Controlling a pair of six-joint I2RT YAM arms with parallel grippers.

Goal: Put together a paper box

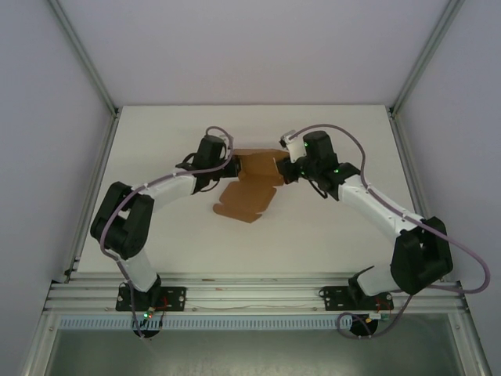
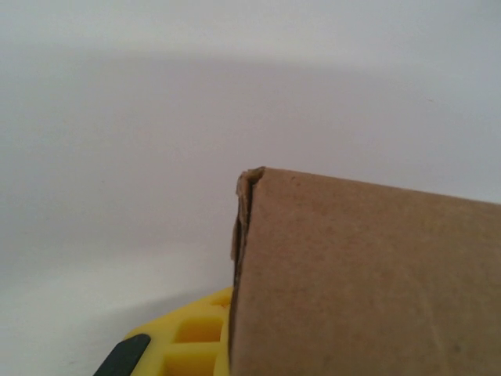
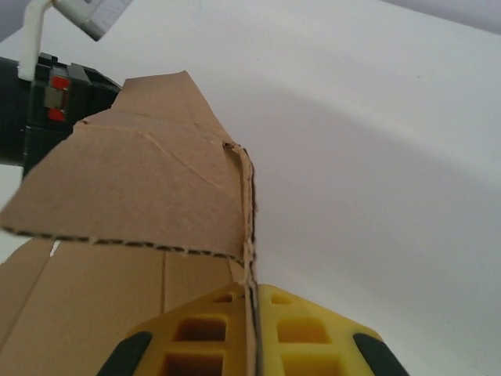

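Shows the paper box (image 1: 249, 196) as a plain brown, unmarked die-cut sheet, partly folded, about mid tabletop (image 1: 172, 251), between the left arm (image 1: 156, 192) and the right arm (image 1: 376, 205). Leaves its near flap lying flat on the white surface, angled toward the left, with the far part raised between the 2 grippers. Clamps the sheet's far left edge in the left gripper (image 1: 232, 166), closed down tight on the cardboard. From the left wrist, puts a raised panel of the paper box (image 2: 368, 282) hard against 1 yellow finger (image 2: 192, 341), covers the other finger, and shows a folded corner at the panel's upper left, white tabletop behind. Pinches the far right side in the right gripper (image 1: 286, 174), closed fully onto a thin edge. From the right wrist, sets 2 yellow fingers (image 3: 203, 329) pressed together on either side of 1 upright cardboard edge, right gripper (image 3: 250, 301) at the bottom of the view. Bends a flap with a ragged corrugated edge off to the left of that pinched edge, above flat creased panels at lower left. Catches a black part with red marks (image 3: 47, 102) behind the sheet at upper left; cannot tell exactly what.
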